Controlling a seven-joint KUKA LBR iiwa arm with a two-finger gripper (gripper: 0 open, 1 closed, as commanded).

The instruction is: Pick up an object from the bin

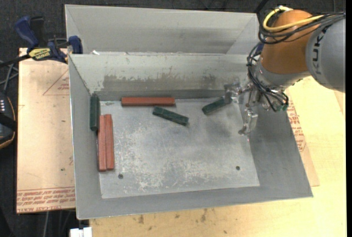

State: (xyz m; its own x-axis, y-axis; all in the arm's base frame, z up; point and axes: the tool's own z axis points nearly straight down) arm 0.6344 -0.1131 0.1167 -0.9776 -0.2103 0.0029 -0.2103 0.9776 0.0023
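1. The grey bin [165, 175] holds six loose bars. None looks lifted, so I judge the approach to be the step in hand.
2. The end effector [245, 114] hangs low by the bin's right wall, toward its far right corner. Whether it is spread or pressed together I cannot tell.
3. The far red bar [147, 101] and the two left red bars [105, 142] hug their walls, well apart from it.
4. The tilted green bar [215, 105] lies just beside the end effector and is the likeliest pick. The next move calls for centring across its narrow sides, with the far wall crowding it.
5. The middle green bar [170, 115] lies near and the left green bar [94, 112] lies far off.
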